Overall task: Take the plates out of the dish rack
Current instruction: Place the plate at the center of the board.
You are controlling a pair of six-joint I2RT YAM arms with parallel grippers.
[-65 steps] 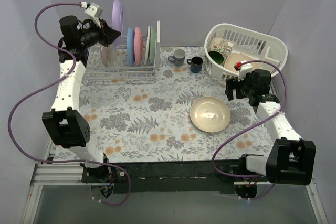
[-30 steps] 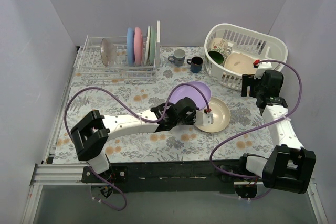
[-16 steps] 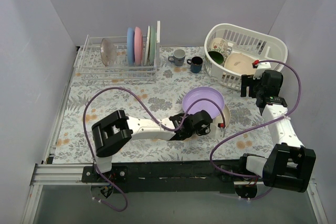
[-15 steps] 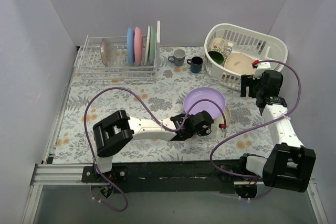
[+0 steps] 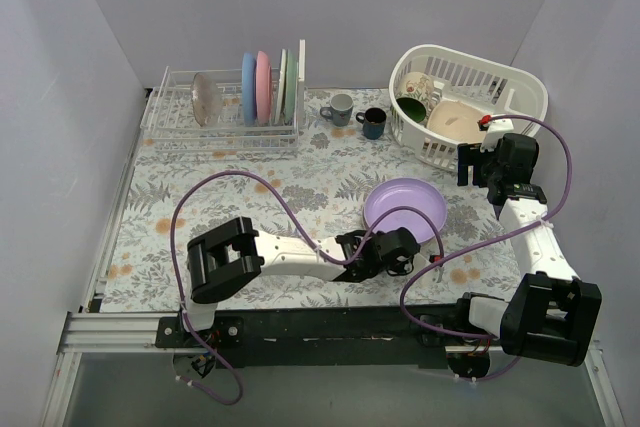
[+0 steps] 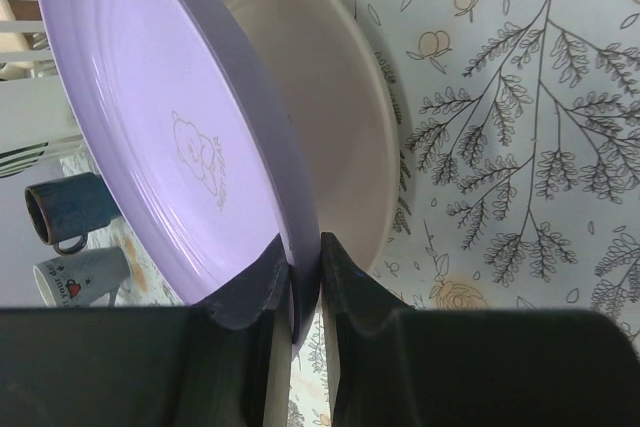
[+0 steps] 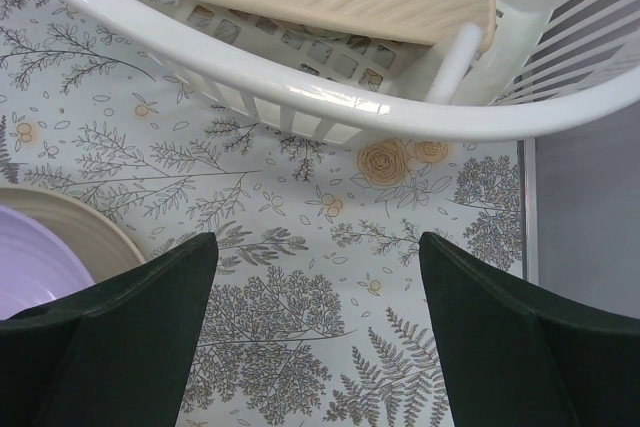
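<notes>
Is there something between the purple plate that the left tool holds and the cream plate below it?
Nothing visible. The left tool grips the purple plate at its rim, and it tilts directly over the cream plate. The gap between them shows only the bare cream surface.

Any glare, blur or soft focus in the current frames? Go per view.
Top external: even diffuse light, sharp throughout, no harsh shadows. Left wrist: purple plate crisp, its print readable; left gripper dark and soft-edged, being so close. Right wrist: small glare spots on the basket rim; right gripper a dark, slightly blurred silhouette.
</notes>
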